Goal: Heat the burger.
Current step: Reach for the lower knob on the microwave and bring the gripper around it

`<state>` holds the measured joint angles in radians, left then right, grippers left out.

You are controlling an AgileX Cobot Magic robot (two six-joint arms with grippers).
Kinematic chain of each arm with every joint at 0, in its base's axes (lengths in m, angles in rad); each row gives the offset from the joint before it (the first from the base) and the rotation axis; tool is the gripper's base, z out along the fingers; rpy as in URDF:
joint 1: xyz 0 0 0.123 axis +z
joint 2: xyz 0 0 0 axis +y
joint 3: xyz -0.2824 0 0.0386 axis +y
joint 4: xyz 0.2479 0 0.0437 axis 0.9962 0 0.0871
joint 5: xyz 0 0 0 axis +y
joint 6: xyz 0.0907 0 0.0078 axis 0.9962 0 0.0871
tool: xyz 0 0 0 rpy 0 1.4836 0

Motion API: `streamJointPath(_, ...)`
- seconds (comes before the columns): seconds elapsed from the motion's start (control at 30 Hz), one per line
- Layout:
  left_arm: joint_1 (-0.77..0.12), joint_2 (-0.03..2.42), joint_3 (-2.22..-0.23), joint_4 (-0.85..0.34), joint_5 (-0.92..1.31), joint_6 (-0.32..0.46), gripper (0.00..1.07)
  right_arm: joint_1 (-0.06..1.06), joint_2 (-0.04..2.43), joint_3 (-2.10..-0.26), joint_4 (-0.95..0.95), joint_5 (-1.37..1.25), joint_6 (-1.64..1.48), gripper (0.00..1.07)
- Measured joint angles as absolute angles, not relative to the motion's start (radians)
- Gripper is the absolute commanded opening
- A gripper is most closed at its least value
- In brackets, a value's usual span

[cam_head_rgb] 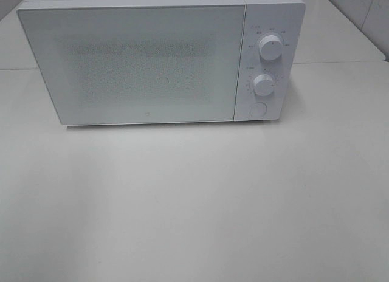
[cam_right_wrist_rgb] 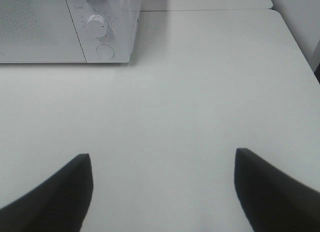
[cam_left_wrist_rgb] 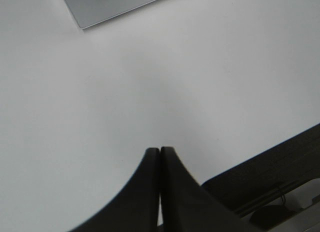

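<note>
White microwave (cam_head_rgb: 152, 57): sits on the far half of the table, front facing the near edge, slightly left of centre in the high view.
Door (cam_head_rgb: 130, 63): shut, flush with the casing. The panel is pale and speckled, and nothing shows through it.
Control panel: a narrow strip at the microwave's right end, with three controls stacked top to bottom.
Upper knob (cam_head_rgb: 269, 47): white and round, ringed by small printed marks too fine to read.
Lower knob (cam_head_rgb: 263, 85): same type, just below the upper one.
Round button (cam_head_rgb: 258, 109): flat, at the bottom of the strip.
Table (cam_head_rgb: 194, 203): plain white top. A seam between two tabletops shows to the left and right of the microwave.
Burger: cannot tell where it is. No view shows it.
Left gripper (cam_left_wrist_rgb: 160, 151): dark fingers pressed together tip to tip, nothing between them. It hangs over bare table, with a corner of the microwave on the far side and the table edge close by.
Right gripper (cam_right_wrist_rgb: 163, 154): fingers (cam_right_wrist_rgb: 65, 192) spread wide apart, holding nothing, with only bare tabletop between them. It sits over the near-right part of the table and looks toward the microwave's right end, well apart from it.
</note>
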<state>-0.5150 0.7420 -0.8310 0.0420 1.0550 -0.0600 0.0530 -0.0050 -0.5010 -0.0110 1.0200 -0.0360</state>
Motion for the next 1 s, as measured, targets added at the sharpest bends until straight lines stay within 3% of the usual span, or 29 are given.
streamJointPath(0.77,-0.515,0.173,-0.632,0.046,1.22,-0.061,0.0,0.053,-0.005,-0.501,-0.011,1.02,-0.036,0.74)
streamJointPath(0.87,-0.515,0.122,-0.598,0.046,1.22,-0.051,0.0,0.053,-0.005,-0.501,-0.011,1.02,-0.036,0.74)
streamJointPath(1.0,-0.515,0.056,-0.546,0.036,1.186,0.017,0.0,0.053,-0.005,-0.501,-0.011,1.02,-0.036,0.74)
